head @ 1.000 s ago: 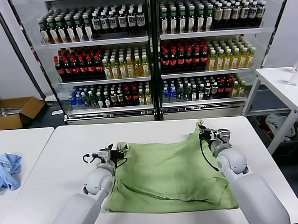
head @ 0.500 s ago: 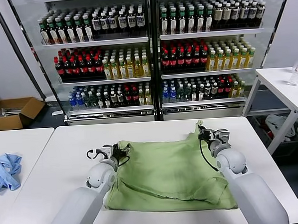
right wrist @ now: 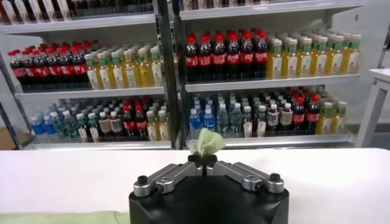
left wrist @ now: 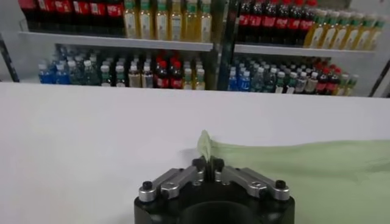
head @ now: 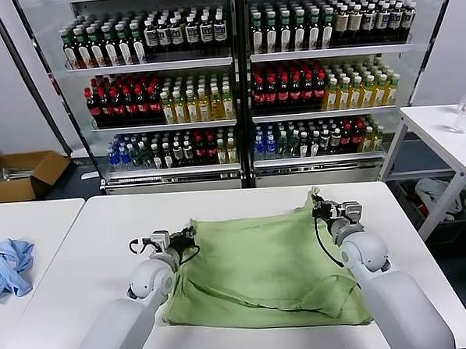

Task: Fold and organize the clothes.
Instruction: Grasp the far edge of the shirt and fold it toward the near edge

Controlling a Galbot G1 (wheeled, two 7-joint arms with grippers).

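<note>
Left gripper (left wrist: 208,164) just clamped polo shirt (head: 261,267) far-left corner; right gripper (right wrist: 206,159) still pinching far-right corner; fold lift can start.

This looks like a shop, or a mock-up of one: tall glass-fronted display coolers (head: 236,88) stand behind the white table (head: 104,244), their shelves packed with neat rows of bottled drinks (head: 307,88) sorted by colour. An open cardboard box (head: 22,174) sits on the floor beside them.
</note>
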